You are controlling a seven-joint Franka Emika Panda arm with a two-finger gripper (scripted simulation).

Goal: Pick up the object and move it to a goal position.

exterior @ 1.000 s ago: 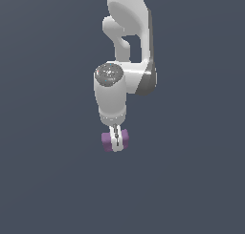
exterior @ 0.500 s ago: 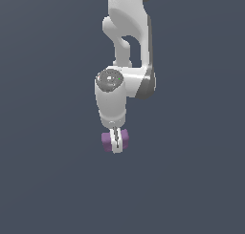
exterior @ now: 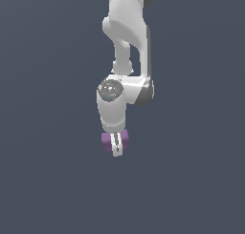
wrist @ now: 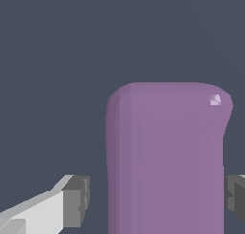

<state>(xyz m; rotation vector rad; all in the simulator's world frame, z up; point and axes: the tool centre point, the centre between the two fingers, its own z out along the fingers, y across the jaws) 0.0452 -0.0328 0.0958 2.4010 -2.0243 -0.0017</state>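
Note:
The object, a small matte purple block point(exterior: 125, 138) with rounded edges, sits between the fingers of my gripper point(exterior: 116, 151) under the white arm, in the middle of the exterior view. One white finger crosses the block's front there. In the wrist view the block point(wrist: 165, 161) fills the space between the two dark pads. One pad point(wrist: 76, 202) stands a small gap away from the block. The other pad point(wrist: 235, 199) is right at the block's edge. The jaws straddle the block and are not fully closed on it.
A plain dark grey-blue surface point(exterior: 48, 180) surrounds the arm on every side. No goal marker or other object shows in either view.
The arm's wrist joint has sunk lower in the exterior view and the hand looks shorter. The fingers and the purple block have stayed almost in the same spot.

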